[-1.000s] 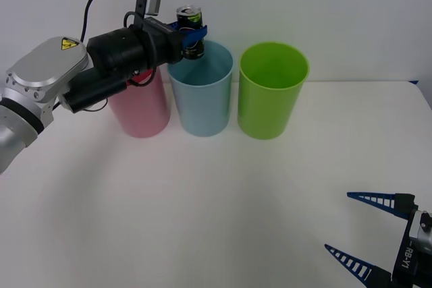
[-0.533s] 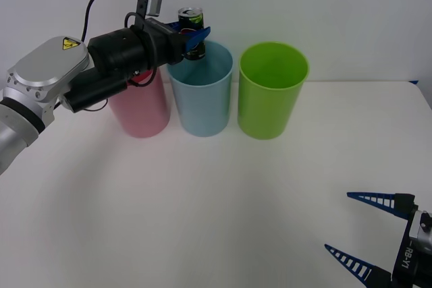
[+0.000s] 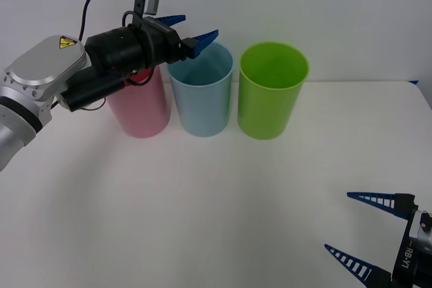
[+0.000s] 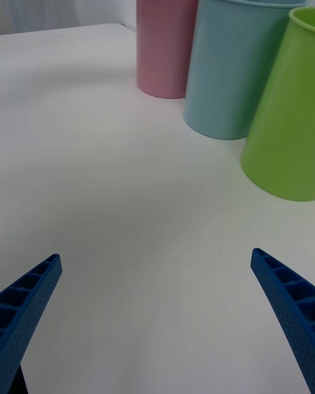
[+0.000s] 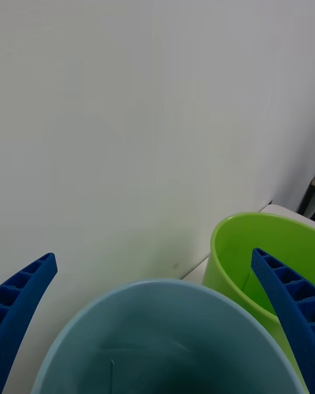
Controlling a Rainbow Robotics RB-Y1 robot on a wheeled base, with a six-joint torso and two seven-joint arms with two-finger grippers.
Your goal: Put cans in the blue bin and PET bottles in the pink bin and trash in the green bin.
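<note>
My left gripper (image 3: pixel 190 30) hangs open just above the back-left rim of the blue bin (image 3: pixel 201 94), with nothing between its fingers. The can is out of view. In the left wrist view the blue bin (image 5: pixel 164 341) opens directly below, with the green bin (image 5: pixel 252 262) beside it. The pink bin (image 3: pixel 142 109) stands left of the blue one, partly hidden by my left arm, and the green bin (image 3: pixel 271 92) stands to the right. My right gripper (image 3: pixel 368 234) hangs open above the table's near right corner. The right wrist view shows the pink bin (image 4: pixel 169 36), the blue bin (image 4: pixel 239 62) and the green bin (image 4: pixel 289 118).
The white table (image 3: pixel 216 193) stretches wide and bare in front of the three bins. A white wall (image 3: pixel 304 5) rises close behind them. The table's right edge (image 3: pixel 422 96) lies beyond the green bin.
My left gripper has opened over the blue bin and the can it held has left its fingers and dropped from sight. The right arm has not moved.
</note>
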